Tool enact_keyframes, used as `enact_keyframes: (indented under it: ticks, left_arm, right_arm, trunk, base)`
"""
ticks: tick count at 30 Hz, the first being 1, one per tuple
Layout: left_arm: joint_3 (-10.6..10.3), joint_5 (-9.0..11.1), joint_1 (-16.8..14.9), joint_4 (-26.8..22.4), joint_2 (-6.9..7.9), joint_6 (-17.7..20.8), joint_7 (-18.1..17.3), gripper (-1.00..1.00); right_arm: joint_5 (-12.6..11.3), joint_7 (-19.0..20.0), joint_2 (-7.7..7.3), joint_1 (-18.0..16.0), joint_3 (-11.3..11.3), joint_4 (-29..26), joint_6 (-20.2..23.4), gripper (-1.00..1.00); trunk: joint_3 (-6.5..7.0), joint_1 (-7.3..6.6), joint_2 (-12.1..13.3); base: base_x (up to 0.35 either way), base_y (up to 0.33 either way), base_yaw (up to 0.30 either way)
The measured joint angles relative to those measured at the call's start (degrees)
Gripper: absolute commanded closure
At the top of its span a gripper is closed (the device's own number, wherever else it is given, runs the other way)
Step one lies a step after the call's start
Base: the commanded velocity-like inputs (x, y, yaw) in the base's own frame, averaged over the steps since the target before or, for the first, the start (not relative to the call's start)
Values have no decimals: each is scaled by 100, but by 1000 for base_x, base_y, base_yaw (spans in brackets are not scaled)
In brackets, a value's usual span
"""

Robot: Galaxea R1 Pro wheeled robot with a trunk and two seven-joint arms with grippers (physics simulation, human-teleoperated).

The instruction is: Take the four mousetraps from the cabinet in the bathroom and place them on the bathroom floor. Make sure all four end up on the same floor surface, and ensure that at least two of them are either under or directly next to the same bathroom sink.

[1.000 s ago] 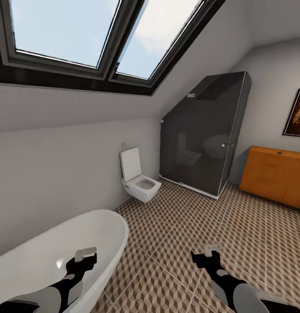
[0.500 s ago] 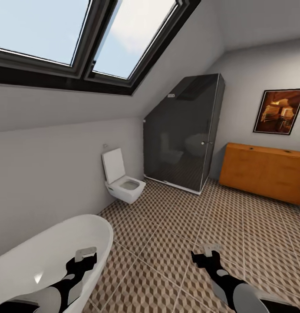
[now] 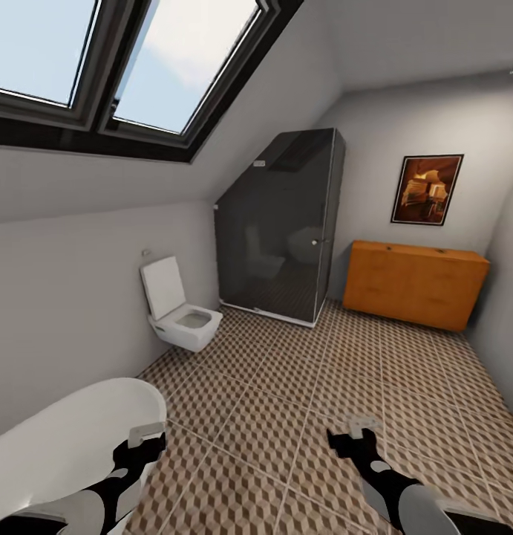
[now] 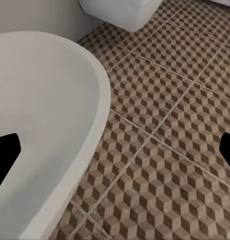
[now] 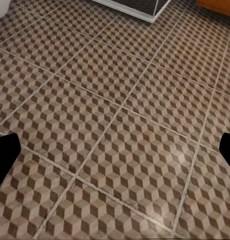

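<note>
Orange-brown wood marked the cabinet (image 3: 415,283), which stood against the far wall, under a framed picture (image 3: 427,189) and beside the dark glass shower (image 3: 278,227). It was well apart from both grippers, across the open floor (image 3: 301,401) with its cube-pattern tiles. No mousetrap could be seen on the cabinet or on the tiles from this far; two tiny dark specks on its top were too small to name. The left gripper (image 3: 146,438) hung low over the rim of a white tub (image 3: 70,438), and the right gripper (image 3: 356,432) hung over bare tiles. In each wrist view the two black fingertips (image 4: 6,155) (image 5: 5,152) sat at opposite edges, spread wide, with nothing between them. A white toilet (image 3: 178,316) hung on the left wall. No writing or label was readable anywhere.
</note>
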Motion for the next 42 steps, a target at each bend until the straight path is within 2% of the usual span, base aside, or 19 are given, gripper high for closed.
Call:
enact_keyframes:
  ticks: [42]
  left_arm:
    - [3, 9, 0, 0, -26, 0, 0, -100]
  right_arm:
    - [1, 1, -2, -2, 0, 0, 0, -100]
  trunk:
    - [0, 0, 0]
  base:
    - [0, 0, -275]
